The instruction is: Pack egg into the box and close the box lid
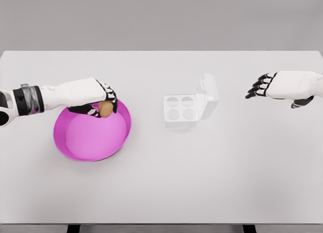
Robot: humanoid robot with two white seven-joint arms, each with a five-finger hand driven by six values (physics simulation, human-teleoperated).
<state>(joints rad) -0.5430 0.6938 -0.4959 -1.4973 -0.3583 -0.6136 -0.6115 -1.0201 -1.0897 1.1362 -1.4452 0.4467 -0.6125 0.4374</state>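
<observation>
Magenta bowl (92,134) sits on the pale surface (161,192) at about eight o'clock from the centre. My left robot hand (103,103) hangs over the bowl's twelve o'clock rim, fingers closed around the brown egg (106,109). White egg box (184,106) lies near the centre, at three o'clock from the bowl and well apart from it; its four cups show and its lid (208,94) stands raised on the three o'clock side. My right robot hand (267,85) hovers at three o'clock from the box, fingers loosely spread, gripping nothing.
</observation>
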